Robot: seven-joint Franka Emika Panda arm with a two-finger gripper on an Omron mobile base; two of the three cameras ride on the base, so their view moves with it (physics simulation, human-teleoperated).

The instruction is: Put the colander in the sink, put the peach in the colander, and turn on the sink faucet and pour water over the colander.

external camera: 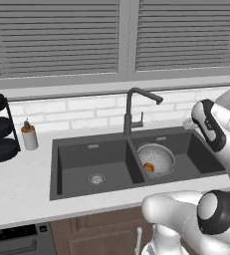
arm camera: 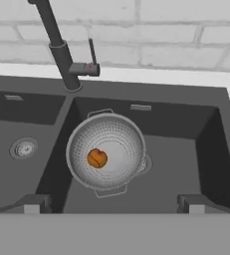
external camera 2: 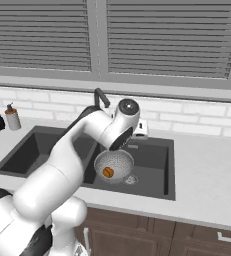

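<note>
Across the middle of the left base frame stretches the counter, and sunk into it is the sink, two dark basins side by side, each with its own drain. The left basin holds nothing but its drain. The right basin is where the action is: the colander sits on the basin floor, just left of centre in the hand view, right beside that drain so anything poured over it should run straight through, I'd say. Behind the divider, at the upper left of the hand frame, stands the sink faucet, its small lever sticking out to the right, and no water is running from it yet. The spout in the left base view angles out toward the colander's basin, a handy aim if it stays there. Inside the colander, resting near the bottom of the bowl, is the peach, small and orange, nothing else in there with it. And the hand hovers above the near edge of the sink, fingers spread wide, holding nothing; the lever looks like its next business.
</note>
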